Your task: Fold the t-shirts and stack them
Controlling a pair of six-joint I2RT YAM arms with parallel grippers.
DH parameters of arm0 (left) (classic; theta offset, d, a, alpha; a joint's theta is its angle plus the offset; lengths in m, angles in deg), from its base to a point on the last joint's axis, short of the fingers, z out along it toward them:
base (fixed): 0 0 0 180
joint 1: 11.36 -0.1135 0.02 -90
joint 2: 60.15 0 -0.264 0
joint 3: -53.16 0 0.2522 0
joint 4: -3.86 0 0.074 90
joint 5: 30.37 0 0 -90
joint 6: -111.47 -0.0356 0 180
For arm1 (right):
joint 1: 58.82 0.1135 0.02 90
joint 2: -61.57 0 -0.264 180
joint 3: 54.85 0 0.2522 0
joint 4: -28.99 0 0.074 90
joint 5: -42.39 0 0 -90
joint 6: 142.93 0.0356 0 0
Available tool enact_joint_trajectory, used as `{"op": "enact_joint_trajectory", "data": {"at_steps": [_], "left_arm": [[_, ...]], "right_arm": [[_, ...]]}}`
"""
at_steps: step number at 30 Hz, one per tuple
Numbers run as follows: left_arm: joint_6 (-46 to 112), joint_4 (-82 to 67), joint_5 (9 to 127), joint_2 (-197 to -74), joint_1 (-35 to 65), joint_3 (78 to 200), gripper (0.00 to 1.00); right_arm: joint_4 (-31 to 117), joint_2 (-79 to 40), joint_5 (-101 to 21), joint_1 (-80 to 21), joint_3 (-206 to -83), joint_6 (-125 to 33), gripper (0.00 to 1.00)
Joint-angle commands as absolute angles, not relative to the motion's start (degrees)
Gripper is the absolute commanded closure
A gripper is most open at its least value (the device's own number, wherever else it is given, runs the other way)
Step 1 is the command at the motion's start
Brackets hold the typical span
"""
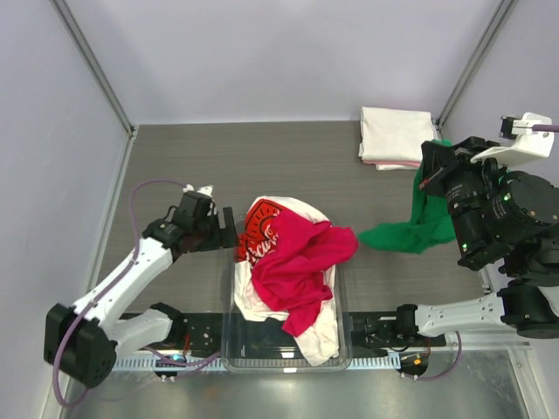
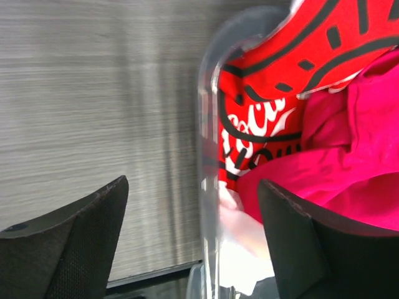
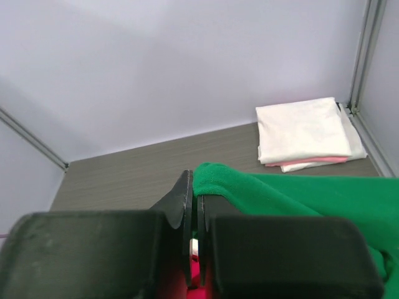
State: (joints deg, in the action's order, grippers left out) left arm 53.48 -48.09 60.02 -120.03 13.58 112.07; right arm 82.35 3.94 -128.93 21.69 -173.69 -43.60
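The right tool [image 3: 194, 199], clamped on the green t-shirt [image 3: 299, 199], holds it up for folding; the left tool [image 2: 192, 187] gapes wide; next it likely needs spreading on the desk [image 3: 156, 168] below

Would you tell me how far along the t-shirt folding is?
Done: a folded cream-white and pink stack at the far right. In hand: right gripper shut on the green t-shirt. Left: magenta tee, red printed tee and white tee heaped in the clear bin, open left gripper beside it.

Bright even light, blurred close foregrounds
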Motion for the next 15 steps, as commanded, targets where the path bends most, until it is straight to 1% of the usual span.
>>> {"op": "enact_joint_trajectory", "data": {"at_steps": [1, 2, 3, 5, 6, 7, 8, 9, 10, 11, 13, 15], "left_arm": [[55.7, -42.5, 63.4, -124.8, 16.3, 112.3, 0.17], [56.3, -42.2, 63.2, -128.1, 17.2, 112.4, 0.29], [56.5, -41.6, 63.3, -129.4, 17.5, 112.4, 0.35], [56.7, -41.3, 62.9, -132.3, 17.5, 112.8, 0.44], [56.6, -41.8, 60.5, -134.8, 17.4, 113.6, 0.56], [56.5, -44.1, 58.0, -136.0, 17.4, 114.6, 0.61], [56.4, -45.8, 55.3, -137.0, 17.3, 115.7, 0.77], [56.3, -47.7, 53.1, -138.9, 17.0, 118.3, 0.87], [56.8, -51.5, 48.2, -139.2, 16.4, 119.4, 0.97], [57.3, -53.4, 46.2, -139.4, 14.4, 120.4, 1.00], [57.8, -57.0, 44.2, -137.5, 10.9, 122.2, 1.00], [57.5, -58.4, 43.9, -135.0, 3.0, 122.1, 1.00]], "right_arm": [[80.5, 5.0, -132.2, 21.9, -172.5, -45.0, 0.99], [80.4, 5.6, -132.0, 21.9, -172.1, -45.2, 0.99], [80.4, 5.9, -131.6, 21.9, -171.5, -45.1, 0.99], [80.4, 6.9, -130.9, 21.9, -169.2, -44.0, 0.99], [80.4, 7.9, -130.4, 21.9, -168.2, -43.4, 0.99], [80.4, 8.5, -129.4, 21.9, -166.3, -42.6, 0.99], [80.5, 9.1, -128.8, 21.9, -165.4, -41.9, 0.99], [81.0, 10.1, -128.4, 21.9, -164.5, -40.0, 0.99], [81.3, 10.4, -127.5, 21.9, -163.1, -39.0, 0.99], [82.3, 10.7, -127.1, 21.9, -162.5, -38.2, 0.99], [83.4, 11.0, -126.4, 21.9, -161.2, -35.3, 0.99], [84.2, 10.9, -125.3, 21.9, -160.5, -33.9, 0.99]]}}
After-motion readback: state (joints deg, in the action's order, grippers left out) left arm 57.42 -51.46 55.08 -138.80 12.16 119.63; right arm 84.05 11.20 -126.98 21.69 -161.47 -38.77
